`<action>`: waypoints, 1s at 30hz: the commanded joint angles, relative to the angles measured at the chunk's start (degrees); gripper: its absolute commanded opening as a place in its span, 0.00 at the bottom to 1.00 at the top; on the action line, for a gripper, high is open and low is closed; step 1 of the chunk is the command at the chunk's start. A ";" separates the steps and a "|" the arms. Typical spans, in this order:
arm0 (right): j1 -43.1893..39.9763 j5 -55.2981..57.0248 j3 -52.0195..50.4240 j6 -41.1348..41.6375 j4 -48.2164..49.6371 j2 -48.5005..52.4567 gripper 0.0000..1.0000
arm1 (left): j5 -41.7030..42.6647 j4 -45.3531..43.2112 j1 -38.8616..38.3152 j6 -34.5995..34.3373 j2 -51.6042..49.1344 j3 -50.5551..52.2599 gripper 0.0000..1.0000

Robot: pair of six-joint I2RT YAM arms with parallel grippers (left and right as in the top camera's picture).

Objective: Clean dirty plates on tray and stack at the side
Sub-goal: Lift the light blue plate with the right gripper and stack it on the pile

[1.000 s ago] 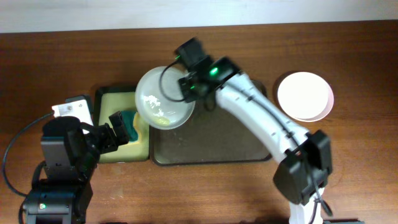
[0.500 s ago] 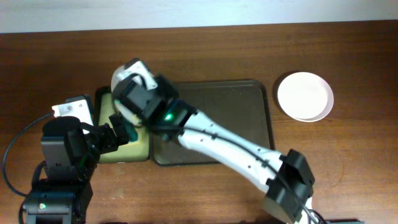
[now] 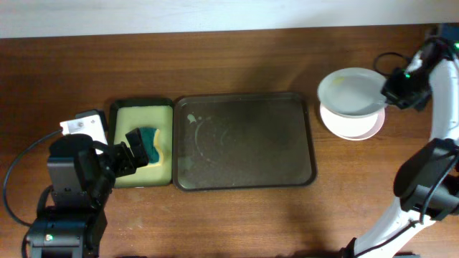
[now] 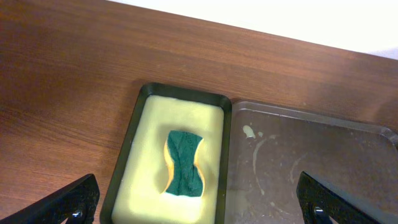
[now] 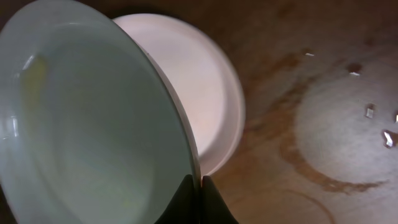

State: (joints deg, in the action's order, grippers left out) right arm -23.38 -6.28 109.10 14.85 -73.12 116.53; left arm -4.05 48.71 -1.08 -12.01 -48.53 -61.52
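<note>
The dark tray (image 3: 244, 143) lies mid-table with no plate on it, only pale smears; its left part shows in the left wrist view (image 4: 311, 168). At the far right my right gripper (image 3: 391, 89) is shut on the rim of a pale grey-blue plate (image 3: 350, 92), held tilted just above a white plate (image 3: 351, 123) that rests on the table. Up close, the fingertips (image 5: 186, 199) pinch the grey-blue plate (image 5: 93, 118) edge, with the white plate (image 5: 205, 87) behind it. My left gripper (image 3: 140, 147) stands wide open over the sponge tray, holding nothing (image 4: 199, 211).
A narrow tray with a yellow-green lining (image 3: 141, 143) sits left of the big tray and holds a green sponge (image 4: 183, 162). Water rings and droplets mark the wood (image 5: 348, 118) beside the plates. The table's back edge runs along the top.
My right arm has swung the grey-blue plate from over the sponge tray at the left all the way across to above the white plate at the right. The left arm has not moved.
</note>
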 commanded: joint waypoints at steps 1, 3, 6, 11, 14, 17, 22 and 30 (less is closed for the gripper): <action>-2.40 -0.11 -3.32 0.20 0.50 -0.74 0.04 | -0.42 0.04 0.13 -0.72 0.28 -0.04 0.99; -2.45 -0.13 -5.18 -1.62 1.57 -0.74 0.05 | -0.42 0.04 0.13 -0.72 0.28 -0.02 0.99; -2.14 0.57 -6.58 -2.36 2.40 -0.74 0.63 | -0.42 0.04 0.13 -0.72 0.28 -0.02 0.99; -0.20 -9.42 -6.60 -7.98 -3.13 -0.74 0.79 | -0.42 0.04 0.13 -0.72 0.28 -0.04 0.99; 6.25 -12.13 -6.99 -12.94 -6.32 -0.74 0.98 | -0.42 0.04 0.13 -0.72 0.28 -0.02 0.99; 9.97 -12.13 -6.99 -12.94 -5.51 -0.74 0.98 | -0.42 0.04 0.13 -0.72 0.28 -0.02 0.99; 10.23 -12.22 -6.99 -12.94 -5.51 -0.74 0.98 | -0.42 0.04 0.13 -0.72 0.28 -0.04 0.99; 25.11 1.51 -7.30 -14.64 -2.49 -25.66 0.98 | -0.42 0.04 0.13 -0.72 0.28 -0.02 0.99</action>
State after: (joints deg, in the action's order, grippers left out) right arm -2.66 -11.70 101.36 1.26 -75.61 100.99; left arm -4.05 48.69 -1.08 -12.01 -48.53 -61.52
